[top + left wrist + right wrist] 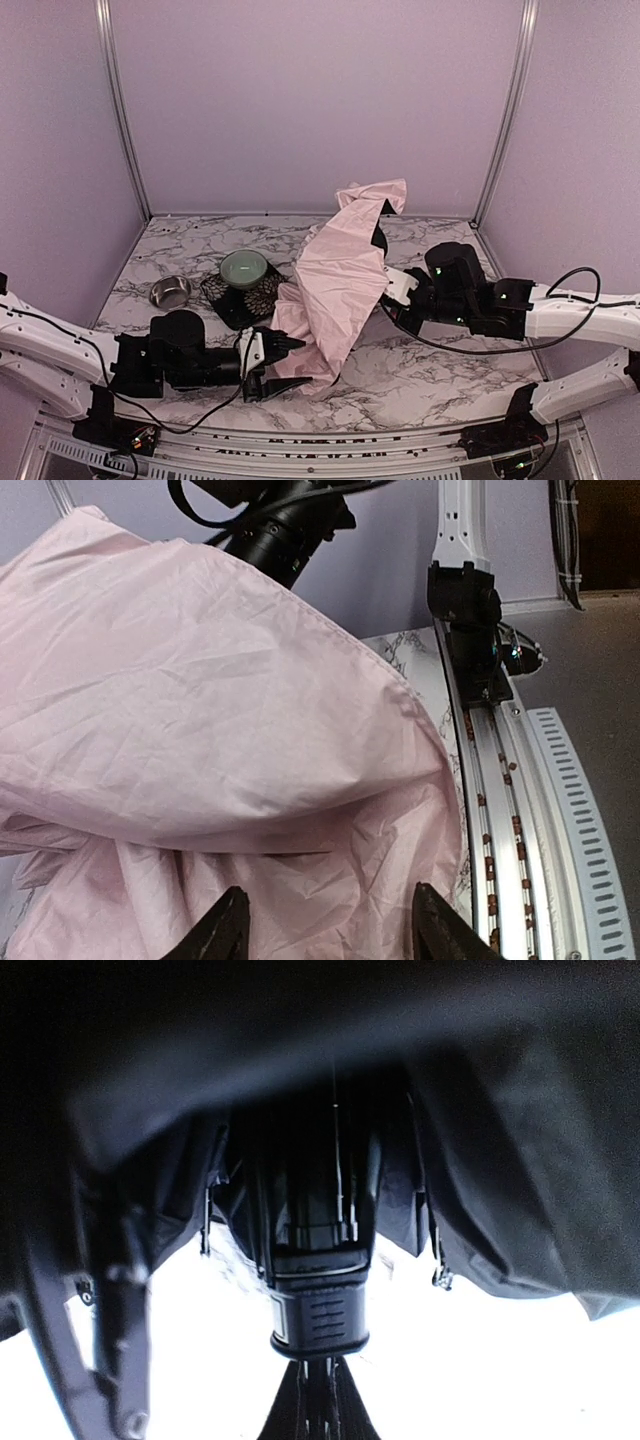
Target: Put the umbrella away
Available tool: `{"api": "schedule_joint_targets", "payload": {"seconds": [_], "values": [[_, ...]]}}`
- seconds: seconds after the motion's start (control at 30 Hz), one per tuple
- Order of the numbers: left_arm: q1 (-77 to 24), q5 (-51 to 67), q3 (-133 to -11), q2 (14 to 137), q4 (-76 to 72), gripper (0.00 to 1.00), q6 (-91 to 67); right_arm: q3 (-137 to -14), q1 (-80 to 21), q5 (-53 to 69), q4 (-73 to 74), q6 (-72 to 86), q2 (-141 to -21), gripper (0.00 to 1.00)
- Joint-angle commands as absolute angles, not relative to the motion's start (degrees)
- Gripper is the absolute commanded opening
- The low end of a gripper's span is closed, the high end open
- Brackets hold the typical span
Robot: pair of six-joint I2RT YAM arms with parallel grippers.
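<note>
Left gripper (283,362), jaws spread wide, is bracketing the soft, light pink canopy (200,730) of the umbrella (340,270) slumping on the table (440,370), while the right gripper (392,298), jaws nearly shut, is sitting beneath by the stiff shaft (320,1310), likely the surer hold.

Plain lilac walls (320,100) close in the back and both sides, joined at the corners by slim metal posts (122,110). The worktop (440,375) is white marble with grey veins (evenly lit, with soft shadows only). A slotted metal rail (535,810) edges its near side.
</note>
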State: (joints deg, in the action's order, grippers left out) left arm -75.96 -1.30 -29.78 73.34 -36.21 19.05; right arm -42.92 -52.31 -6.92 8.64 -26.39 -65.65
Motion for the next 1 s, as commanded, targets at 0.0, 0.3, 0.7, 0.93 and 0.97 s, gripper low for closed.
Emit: {"api": "schedule_joint_targets", "payload": {"seconds": [0.0, 0.3, 0.7, 0.93, 0.97], "values": [[-75.77, -2.28, -28.24, 64.77, -39.71, 0.63, 12.98, -46.25, -52.01, -12.15, 5.91, -27.40, -64.78, 0.00], [-66.14, -7.22, -23.42, 63.52, -42.22, 0.79, 0.19, -48.55, -52.04, -11.58, 6.37, -28.27, -64.43, 0.00], [-66.01, 6.91, -23.00, 65.47, -46.98, 0.86, 4.30, -47.47, -52.05, -8.79, 5.56, -29.30, -61.63, 0.00], [-63.15, 15.17, -17.25, 53.79, -43.57, 0.89, 7.62, -47.98, -51.93, -0.59, 7.02, -29.77, -59.46, 0.00], [-62.41, 16.21, -16.42, 51.11, -43.40, 0.89, 7.96, -47.82, -51.99, 1.21, 7.32, -30.28, -58.76, 0.00]]}}
